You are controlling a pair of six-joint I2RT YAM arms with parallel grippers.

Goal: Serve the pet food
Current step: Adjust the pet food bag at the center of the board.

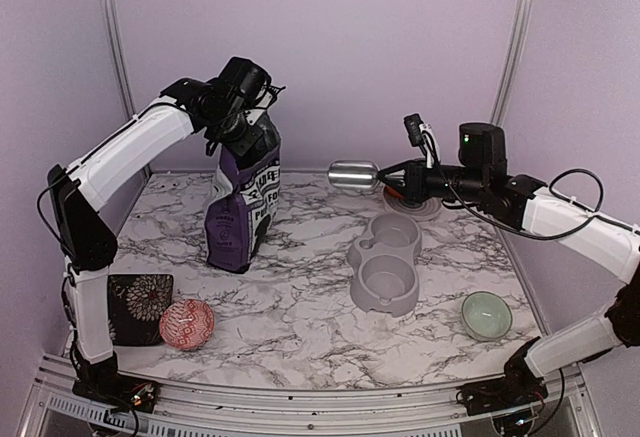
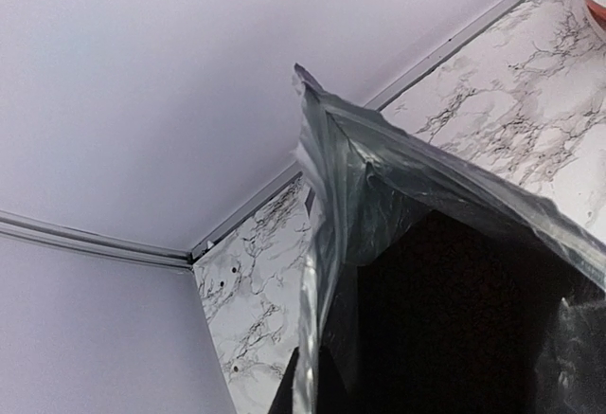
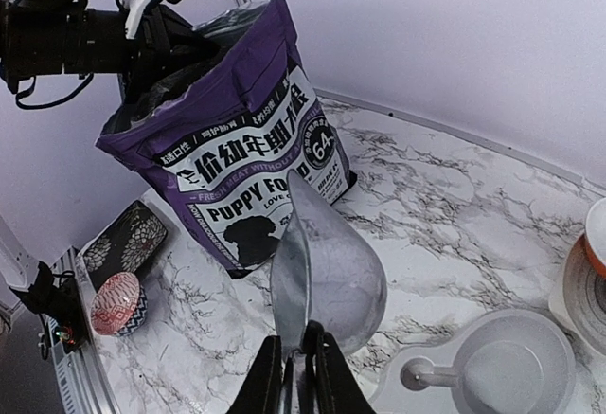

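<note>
L end effector [image 1: 243, 129] pinches bag [image 1: 240, 212] rim; R end effector [image 3: 295, 362] pinches scoop [image 3: 327, 272] handle, right of bag. Enter mouth w/ scoop tipped down, bag steady (pet food unseen).

The left arm [image 1: 125, 152] and right arm [image 1: 580, 227] have white link shells, black joint housings and black bases at the table's [image 1: 300, 297] near edge. Loose black cables [image 1: 577, 171] loop off both. A green light [image 1: 465, 139] glows on the right wrist; the right claw [image 3: 295, 348] is black.
</note>
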